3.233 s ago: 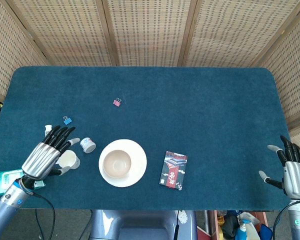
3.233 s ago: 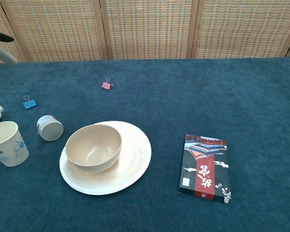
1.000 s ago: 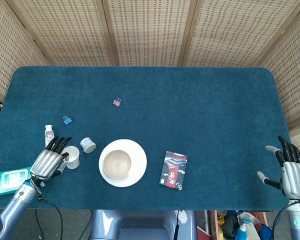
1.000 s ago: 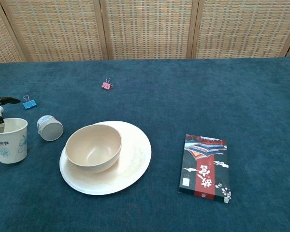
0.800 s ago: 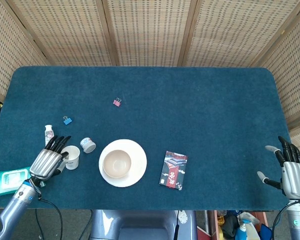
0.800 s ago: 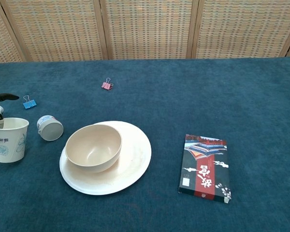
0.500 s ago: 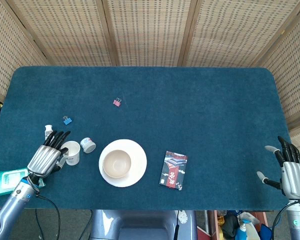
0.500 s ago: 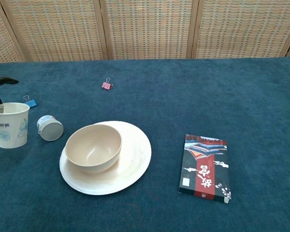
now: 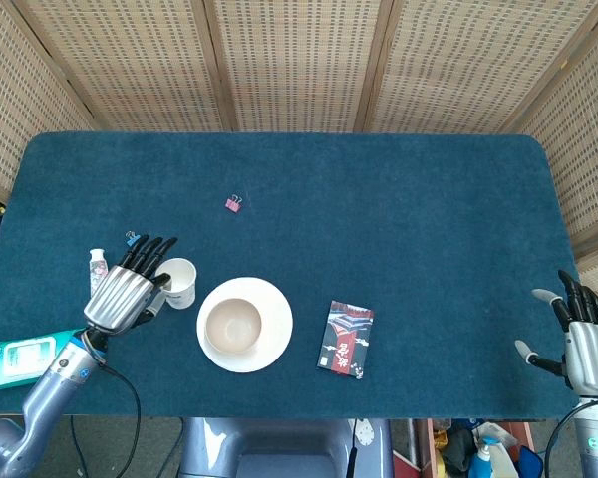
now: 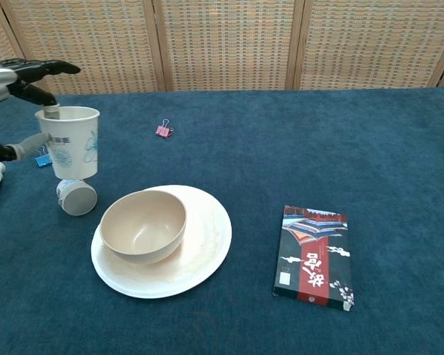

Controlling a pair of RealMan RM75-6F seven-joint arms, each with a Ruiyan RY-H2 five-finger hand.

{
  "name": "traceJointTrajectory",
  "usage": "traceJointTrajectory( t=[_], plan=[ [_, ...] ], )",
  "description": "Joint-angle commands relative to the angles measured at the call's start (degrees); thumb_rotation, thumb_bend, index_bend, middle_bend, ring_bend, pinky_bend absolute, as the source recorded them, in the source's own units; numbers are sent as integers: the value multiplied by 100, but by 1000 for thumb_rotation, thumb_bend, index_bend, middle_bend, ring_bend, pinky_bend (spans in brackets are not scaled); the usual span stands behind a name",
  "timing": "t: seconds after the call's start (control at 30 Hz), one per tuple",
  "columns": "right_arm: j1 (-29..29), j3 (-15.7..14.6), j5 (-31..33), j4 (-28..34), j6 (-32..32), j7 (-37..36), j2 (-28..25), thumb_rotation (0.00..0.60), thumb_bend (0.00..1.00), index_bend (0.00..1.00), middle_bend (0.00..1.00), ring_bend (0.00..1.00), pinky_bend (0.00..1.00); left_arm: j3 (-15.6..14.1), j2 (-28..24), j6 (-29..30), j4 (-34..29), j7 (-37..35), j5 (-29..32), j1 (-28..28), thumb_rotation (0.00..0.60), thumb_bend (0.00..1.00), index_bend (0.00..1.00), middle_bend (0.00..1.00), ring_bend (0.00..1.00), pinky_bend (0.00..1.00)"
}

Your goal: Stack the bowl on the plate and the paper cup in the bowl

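The left hand [image 9: 125, 291] sits in the lower left of the head view and grasps the paper cup [image 10: 69, 143]. In the chest view the cup is upright and lifted clear of the table [image 10: 281, 133], at the upper left of the frame. A dark fingertip rests on the cup's rim, and a grey finger presses against its left side. Blue printed marks show on the cup wall.

The bowl [image 10: 143, 225] stands in the plate [image 10: 207, 248], left of centre in the lower half of the chest view. The bowl sits toward the left side of the plate. The cup hangs above and to the left of the bowl, apart from it.

The right hand [image 9: 582, 345] appears at the lower right edge of the head view, over the table's right edge. Its fingers are spread and it holds nothing.

A small round container [image 10: 77, 197] lies on its side just below the cup in the chest view, near the plate's left rim. A pink binder clip [image 10: 163, 131] lies above the plate. A blue binder clip [image 10: 41, 160] lies at the left edge, partly hidden by the hand. A dark printed box [image 10: 314, 257] lies flat at the lower right. A small tube [image 9: 98, 269] and a green packet [image 9: 18, 356] lie at the far left in the head view.
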State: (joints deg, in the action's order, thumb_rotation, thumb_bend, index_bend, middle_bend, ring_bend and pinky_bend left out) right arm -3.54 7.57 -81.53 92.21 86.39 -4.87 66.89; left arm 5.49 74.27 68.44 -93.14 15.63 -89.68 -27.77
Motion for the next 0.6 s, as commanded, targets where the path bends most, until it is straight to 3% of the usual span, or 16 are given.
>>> traceJointTrajectory(
  t=[0.03, 0.6],
  plan=[
    [11, 16, 21, -3, 13, -39, -17, 600, 148, 223, 0, 0, 0, 128, 215, -246, -280, 386, 75, -253, 600, 503, 603, 9, 0, 0],
    [55, 123, 149, -49, 57, -302, -100, 600, 148, 223, 0, 0, 0, 32, 1004, -549, -368, 1097, 344, -561, 600, 503, 603, 9, 0, 0]
  ],
)
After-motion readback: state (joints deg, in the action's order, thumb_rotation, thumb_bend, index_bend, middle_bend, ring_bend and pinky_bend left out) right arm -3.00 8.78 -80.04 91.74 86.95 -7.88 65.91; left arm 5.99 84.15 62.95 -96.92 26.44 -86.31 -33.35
